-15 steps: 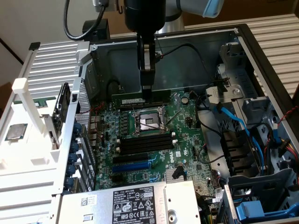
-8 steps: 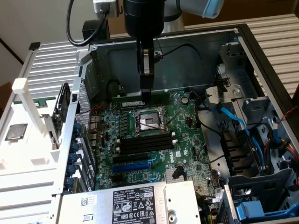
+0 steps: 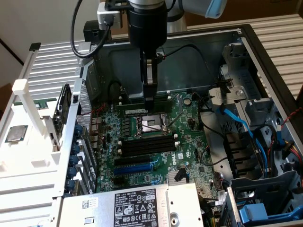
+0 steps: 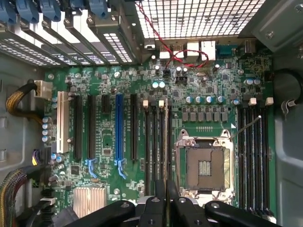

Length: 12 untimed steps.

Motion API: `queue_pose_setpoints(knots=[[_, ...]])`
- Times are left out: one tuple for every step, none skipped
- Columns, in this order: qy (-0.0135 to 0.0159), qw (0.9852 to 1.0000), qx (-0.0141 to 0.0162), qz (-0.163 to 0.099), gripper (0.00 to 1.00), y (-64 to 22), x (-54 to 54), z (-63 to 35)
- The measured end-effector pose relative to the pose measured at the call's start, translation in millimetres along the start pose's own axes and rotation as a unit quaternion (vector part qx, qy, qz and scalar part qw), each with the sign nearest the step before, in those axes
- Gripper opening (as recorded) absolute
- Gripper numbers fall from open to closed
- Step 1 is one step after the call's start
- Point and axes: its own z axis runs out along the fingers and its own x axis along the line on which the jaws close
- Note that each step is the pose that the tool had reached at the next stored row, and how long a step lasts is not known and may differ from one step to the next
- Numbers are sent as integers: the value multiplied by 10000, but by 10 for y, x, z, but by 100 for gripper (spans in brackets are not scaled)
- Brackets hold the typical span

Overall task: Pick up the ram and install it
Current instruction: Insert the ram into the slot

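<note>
**Desk:** What does the caption say of the arm?

**Stringer:** The tool (image 3: pixel 149 103) reaches down into an opened computer case (image 3: pixel 248 42). Its fingers look pinched almost together on the middle of the ram (image 3: pixel 130 107). The green stick lies level, crosswise to the tool, just beyond the empty processor socket (image 3: pixel 150 125) as the exterior view has it. How high it hangs over the motherboard (image 3: pixel 189 137) cannot be told.

**Desk:** And the job in hand?

**Stringer:** Bringing the stick to a slot, by the look of things. The black memory slots (image 3: pixel 147 144) appear empty (the blue expansion slot (image 3: pixel 135 169) beside them is no home for it). Done well, the stick is held parallel to its slot, the white end clips (image 4: pixel 145 102) are thrown back, and the pressure goes straight down — evenly, never one end first.

**Desk:** Any lettering?

**Stringer:** "DELL" heads the power-supply label (image 3: pixel 140 205) — the finer print beneath is unreadable.
</note>
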Motion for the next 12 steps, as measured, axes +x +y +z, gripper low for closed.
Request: queue_pose_setpoints(knots=[[0,10000,0,0,13,-5,7,19],[1,10000,0,0,13,-9,15,35],[1,10000,-1,0,13,-15,26,51],[1,10000,0,0,13,-22,36,65],[1,10000,0,0,13,-29,45,77],[1,10000,0,0,13,-33,53,87],[1,10000,3,0,13,-36,61,94],[0,10000,11,1,13,-37,69,101],[0,10000,21,2,13,-38,77,109],[-1,10000,40,4,13,-38,85,117],[-1,10000,65,6,13,-38,92,123],[-3,9999,103,10,13,-39,96,129]])
